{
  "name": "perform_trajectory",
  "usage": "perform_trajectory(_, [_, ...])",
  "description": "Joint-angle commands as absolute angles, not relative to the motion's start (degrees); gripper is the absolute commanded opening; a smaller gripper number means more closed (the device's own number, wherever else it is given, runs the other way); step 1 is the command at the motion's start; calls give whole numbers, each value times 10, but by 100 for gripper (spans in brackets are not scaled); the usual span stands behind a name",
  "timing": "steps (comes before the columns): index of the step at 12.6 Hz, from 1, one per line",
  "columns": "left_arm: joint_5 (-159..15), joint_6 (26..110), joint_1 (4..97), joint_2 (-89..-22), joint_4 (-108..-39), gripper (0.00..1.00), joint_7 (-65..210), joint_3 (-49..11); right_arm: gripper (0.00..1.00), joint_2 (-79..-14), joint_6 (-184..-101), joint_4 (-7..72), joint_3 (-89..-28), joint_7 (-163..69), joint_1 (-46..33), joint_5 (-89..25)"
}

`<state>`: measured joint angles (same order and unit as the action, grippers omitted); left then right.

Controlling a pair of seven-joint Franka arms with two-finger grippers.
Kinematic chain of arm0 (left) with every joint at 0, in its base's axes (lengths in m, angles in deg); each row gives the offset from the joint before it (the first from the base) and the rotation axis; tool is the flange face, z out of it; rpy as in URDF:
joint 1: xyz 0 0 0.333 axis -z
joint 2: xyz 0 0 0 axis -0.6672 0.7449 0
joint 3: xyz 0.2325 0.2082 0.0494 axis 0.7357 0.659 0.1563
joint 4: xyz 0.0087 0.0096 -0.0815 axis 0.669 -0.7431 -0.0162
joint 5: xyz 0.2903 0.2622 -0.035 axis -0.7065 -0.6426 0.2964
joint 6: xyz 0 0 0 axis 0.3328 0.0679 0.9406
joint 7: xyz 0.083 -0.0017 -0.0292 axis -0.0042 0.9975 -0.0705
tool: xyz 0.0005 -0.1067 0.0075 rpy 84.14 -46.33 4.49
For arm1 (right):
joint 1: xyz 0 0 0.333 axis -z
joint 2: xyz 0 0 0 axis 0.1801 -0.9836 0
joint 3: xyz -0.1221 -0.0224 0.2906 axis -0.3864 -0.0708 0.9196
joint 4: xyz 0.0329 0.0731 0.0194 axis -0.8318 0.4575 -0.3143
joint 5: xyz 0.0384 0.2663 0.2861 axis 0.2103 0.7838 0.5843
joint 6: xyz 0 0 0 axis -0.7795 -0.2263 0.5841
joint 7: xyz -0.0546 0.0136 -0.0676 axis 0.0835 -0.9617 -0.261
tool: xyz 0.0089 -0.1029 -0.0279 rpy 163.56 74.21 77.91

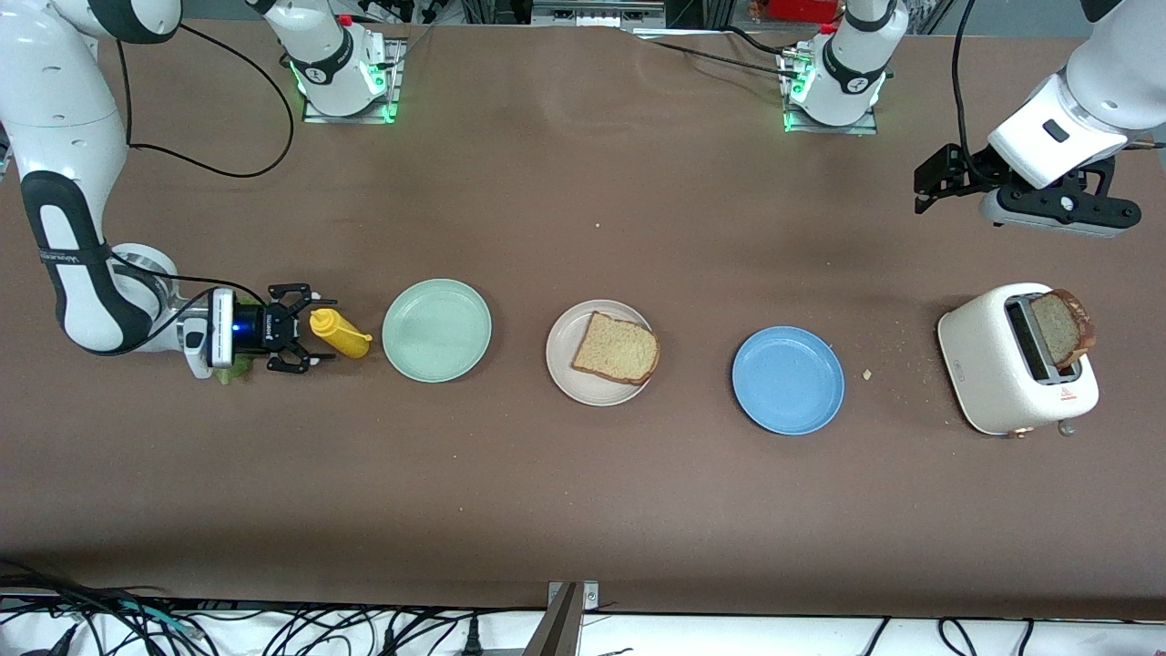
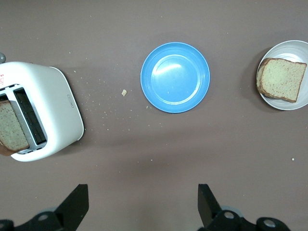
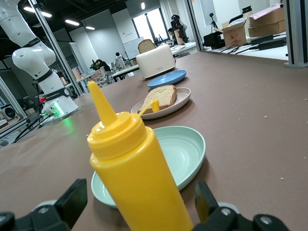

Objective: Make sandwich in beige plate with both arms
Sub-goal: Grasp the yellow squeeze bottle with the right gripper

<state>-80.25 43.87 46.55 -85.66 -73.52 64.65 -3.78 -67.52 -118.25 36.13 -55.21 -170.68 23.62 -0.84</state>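
Blue plate [image 1: 788,380] sits bare; right fingers [image 3: 72,202] splayed around mustard bottle [image 3: 137,173] (left fingers [image 2: 77,204] released).

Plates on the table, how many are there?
3, in a row: a pale green plate toward the right arm's end beside the yellow bottle, the beige plate in the middle holding bread, and a blue plate toward the toaster.

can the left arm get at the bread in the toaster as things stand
Probably yes: the left pincer hangs open over bare table near the toaster, and the bread slice sticks up out of its slot with nothing covering it.
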Motion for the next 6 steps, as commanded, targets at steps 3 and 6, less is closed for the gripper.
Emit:
perform_trajectory(3, [-798,440,468,-857,-729,100,643,-35,72,-686,-1188,350,-551,-1714,233,4])
perform_trajectory(6, [-797,440,467,-857,-729,100,643,-35,43,-687,-1190,350,-551,-1714,232,5])
